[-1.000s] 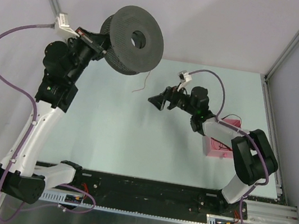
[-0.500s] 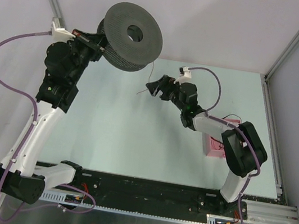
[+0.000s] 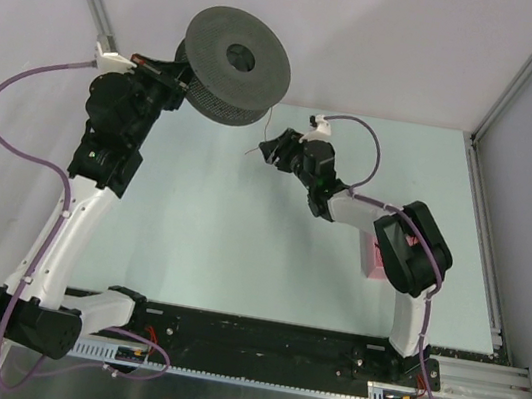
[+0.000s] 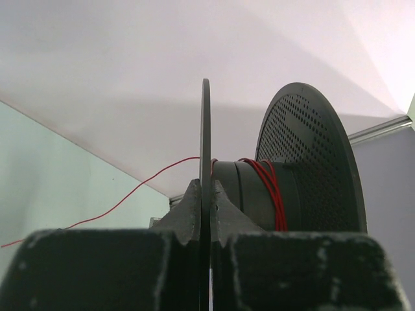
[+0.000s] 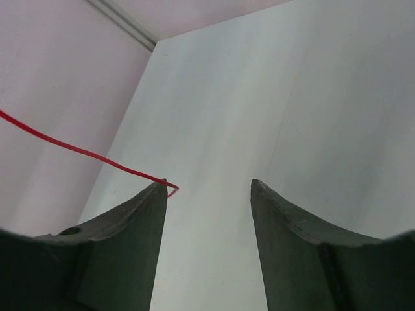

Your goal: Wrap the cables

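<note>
Red cable (image 5: 84, 152) touches one fingertip of half-open R tool (image 5: 208, 183); L tool (image 4: 206, 189) clamps spool (image 4: 305, 162) flange.

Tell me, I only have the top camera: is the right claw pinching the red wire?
Observer: No. The right wrist camera shows the right claw open; the red wire bends at one fingertip, not clamped.
Operator: Any wire wound on the spool?
Observer: Yes, the left wrist camera shows several turns around the hub.
Operator: How is the left claw holding it?
Observer: Shut on the thin edge of the nearer flange.
</note>
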You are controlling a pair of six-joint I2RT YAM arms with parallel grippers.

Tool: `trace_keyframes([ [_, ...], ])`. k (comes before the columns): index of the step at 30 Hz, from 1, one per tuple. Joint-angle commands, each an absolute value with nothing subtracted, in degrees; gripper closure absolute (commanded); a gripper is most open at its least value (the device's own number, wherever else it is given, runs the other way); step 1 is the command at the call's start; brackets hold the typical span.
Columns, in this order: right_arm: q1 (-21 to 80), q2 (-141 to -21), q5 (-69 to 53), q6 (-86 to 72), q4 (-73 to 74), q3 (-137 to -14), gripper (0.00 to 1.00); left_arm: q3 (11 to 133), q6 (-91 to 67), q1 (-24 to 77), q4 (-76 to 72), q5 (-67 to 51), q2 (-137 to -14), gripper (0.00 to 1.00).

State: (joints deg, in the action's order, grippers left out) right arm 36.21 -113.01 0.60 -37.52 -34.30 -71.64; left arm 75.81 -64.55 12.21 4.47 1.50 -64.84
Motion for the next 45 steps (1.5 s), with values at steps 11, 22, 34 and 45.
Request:
trace_keyframes([
  [11,37.4,-118.1,4.1,-37.0,-35.0,-78.9,0.50,79.7,-70.1,12.3,1.6,4.4,-64.4,1.00],
  [22,39.4,-119.6,3.2,-38.8,-34.8,-79.7,0.64,79.4,-71.4,11.9,1.9,4.3,-64.3,1.00],
  [34,42.2,-121.0,3.6,-40.1,-34.8,-79.7,0.71,78.8,-73.4,11.3,2.4,3.8,-63.9,1.00],
  [45,42.1,-121.6,3.2,-38.7,-34.6,-80.2,0.99,78.4,-73.4,10.9,2.9,3.7,-63.5,1.00],
])
